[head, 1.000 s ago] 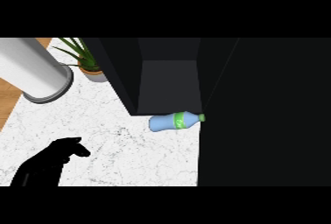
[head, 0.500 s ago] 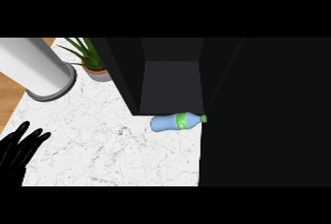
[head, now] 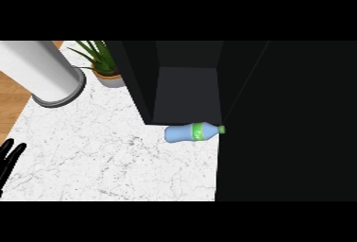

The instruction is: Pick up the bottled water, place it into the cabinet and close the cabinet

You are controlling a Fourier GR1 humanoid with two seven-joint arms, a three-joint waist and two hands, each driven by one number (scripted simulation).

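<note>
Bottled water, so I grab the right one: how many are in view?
1: the water bottle lies on its side on the counter, at the cabinet's front. More may be hidden.

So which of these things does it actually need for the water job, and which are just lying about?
Part of the job:
- bottled water, lying on its side at the cabinet's front
- cabinet, open
- left hand, open, moving out of view at the left edge

Just lying about:
- potted plant
- big white cylinder
- marble counter
</note>
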